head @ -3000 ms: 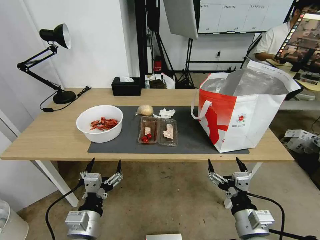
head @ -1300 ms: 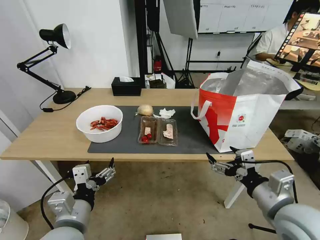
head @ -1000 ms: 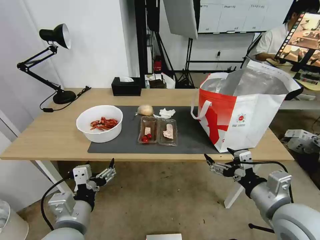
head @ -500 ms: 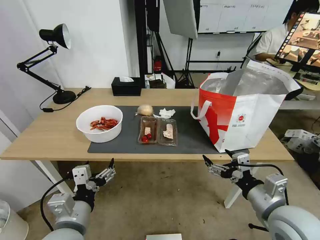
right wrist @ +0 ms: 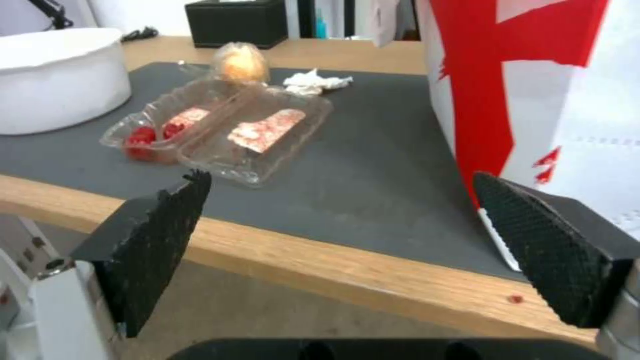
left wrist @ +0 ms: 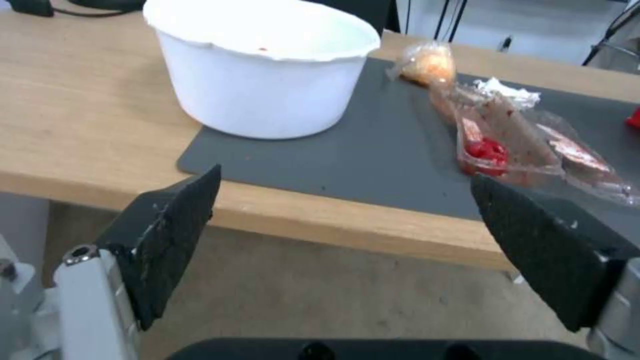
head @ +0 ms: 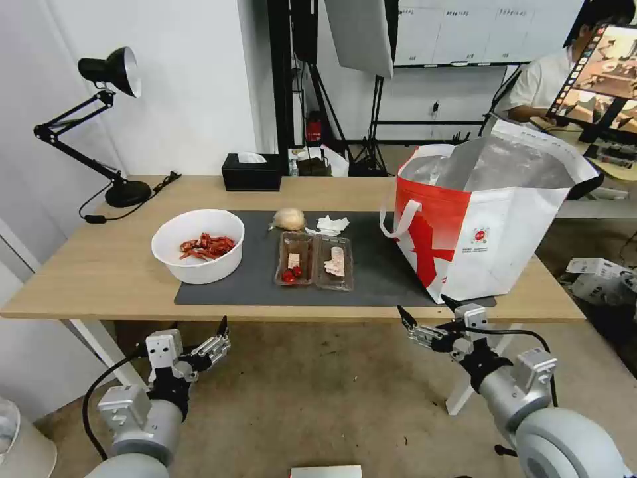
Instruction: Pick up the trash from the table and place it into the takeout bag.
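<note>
Right pincer (head: pixel 424 313) has crept left, trays (head: pixel 314 261) beyond, untouched.

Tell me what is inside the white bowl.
The bowl holds a small heap of red shell scraps lying on its bottom. The near wall hides part of the bottom, so anything lying there is unseen.

White bowl (head: pixel 198 245) of red shell scraps (head: pixel 207 245), dark grey mat (head: pixel 371 265) on light-wood worktop (head: pixel 86 265), clear trays (head: pixel 314 260) with red bits, beige wrapped lump (head: pixel 289 218), white tissue (head: pixel 328 225), red-and-white takeout bag (head: pixel 484 226) lined silver, black tissue box (head: pixel 251 174).
</note>
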You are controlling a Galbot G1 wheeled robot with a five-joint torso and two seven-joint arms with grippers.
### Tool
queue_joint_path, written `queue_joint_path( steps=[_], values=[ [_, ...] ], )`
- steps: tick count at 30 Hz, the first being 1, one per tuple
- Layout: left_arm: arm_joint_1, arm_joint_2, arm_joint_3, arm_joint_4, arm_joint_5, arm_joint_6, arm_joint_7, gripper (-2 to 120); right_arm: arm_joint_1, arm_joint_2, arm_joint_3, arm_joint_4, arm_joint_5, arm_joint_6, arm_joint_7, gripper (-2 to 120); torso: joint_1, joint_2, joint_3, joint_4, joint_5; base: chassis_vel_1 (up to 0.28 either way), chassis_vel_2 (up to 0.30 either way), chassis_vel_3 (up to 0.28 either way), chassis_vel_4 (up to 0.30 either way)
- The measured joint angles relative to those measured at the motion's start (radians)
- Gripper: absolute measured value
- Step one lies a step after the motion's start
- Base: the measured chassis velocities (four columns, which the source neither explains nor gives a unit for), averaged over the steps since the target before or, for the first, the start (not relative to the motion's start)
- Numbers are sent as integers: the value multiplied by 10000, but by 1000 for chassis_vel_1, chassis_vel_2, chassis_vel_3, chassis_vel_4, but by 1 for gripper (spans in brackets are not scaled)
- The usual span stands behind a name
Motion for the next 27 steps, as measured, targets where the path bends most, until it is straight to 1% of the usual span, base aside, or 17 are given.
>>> queue_joint_path(
  steps=[2, 4, 6, 8, 9, 11, 12, 13, 15, 16, 17, 19, 20, 21, 23, 24, 27],
  values=[
    [-4, 20, -15, 9, -8, -6, 0, 100, 41, -93, -101, -39, 97, 113, 34, 100, 0, 0, 0, 0, 0, 0, 0, 0, 0],
    [-13, 106, -93, 31, -62, -41, -2, 100, 310, -454, -510, -126, 762, 420, 209, 100, 0, 0, 0, -1, 0, 0, 0, 0, 0],
    [-19, 129, -114, 37, -86, -46, -2, 100, 496, -580, -714, -140, 1146, 465, 315, 100, 0, 0, 0, -1, -1, 0, 0, 0, 0],
    [-27, 165, -146, 57, -128, -52, -6, 100, 1239, -823, -1488, -217, 2463, 503, 749, 100, 0, 0, 0, -1, 0, 0, 0, 0, 0],
    [-27, 165, -146, 57, -128, -52, -6, 100, 1239, -823, -1488, -217, 2463, 503, 749, 100, 0, 0, 0, -1, 0, 0, 0, 0, 0],
    [-1, 170, -157, 77, -137, -55, -8, 100, 2296, -942, -2464, -377, 3826, 508, 1390, 100, 0, 0, 0, 1, -1, 0, 0, 0, 0],
    [13, 170, -165, 90, -138, -56, -8, 100, 2633, -948, -2771, -460, 4203, 509, 1625, 100, 0, 0, 1, 3, 0, 0, 0, 0, 0],
    [13, 170, -165, 90, -138, -56, -8, 100, 2633, -948, -2771, -460, 4203, 509, 1625, 100, 0, 0, 1, 3, 0, 0, 0, 0, 0],
    [61, 175, -208, 125, -142, -58, -14, 100, 3930, -847, -3870, -816, 5377, 511, 2502, 100, 0, 0, 0, -1, -2, 0, 0, 0, 0],
    [61, 175, -208, 125, -142, -58, -14, 100, 3930, -847, -3870, -816, 5377, 511, 2502, 100, 0, 0, 0, -1, -2, 0, 0, 0, 0],
    [88, 173, -237, 147, -143, -59, -12, 100, 4599, -685, -4408, -993, 6039, 509, 3103, 100, 0, -1, 1, -1, 0, 0, 0, 0, 0],
    [128, 163, -267, 180, -143, -59, -15, 100, 5288, -447, -4931, -1191, 6749, 508, 3757, 100, 1, -1, 1, 3, -2, 0, 0, 0, 0],
    [128, 163, -267, 180, -143, -59, -15, 100, 5288, -447, -4931, -1191, 6749, 508, 3757, 100, 1, -1, 1, 3, -2, 0, 0, 0, 0],
    [182, 149, -302, 226, -144, -60, -15, 100, 6054, -24, -5522, -1499, 7650, 506, 4467, 100, 1, -1, 1, 2, -1, 0, 0, 0, 0],
    [328, 117, -382, 291, -140, -61, -23, 100, 6861, 666, -6055, -1922, 8803, 521, 5403, 100, 0, -1, 1, 2, -2, 0, 0, 0, 0],
    [328, 117, -382, 291, -140, -61, -23, 100, 6861, 666, -6055, -1922, 8803, 521, 5403, 100, 0, -1, 1, 2, -2, 0, 0, 0, 0],
    [457, 66, -500, 321, -129, -62, -39, 100, 7501, 1489, -6419, -2506, 9522, 646, 6367, 100, 1, -1, 1, 3, -3, 0, 0, 0, 0]
  ],
)
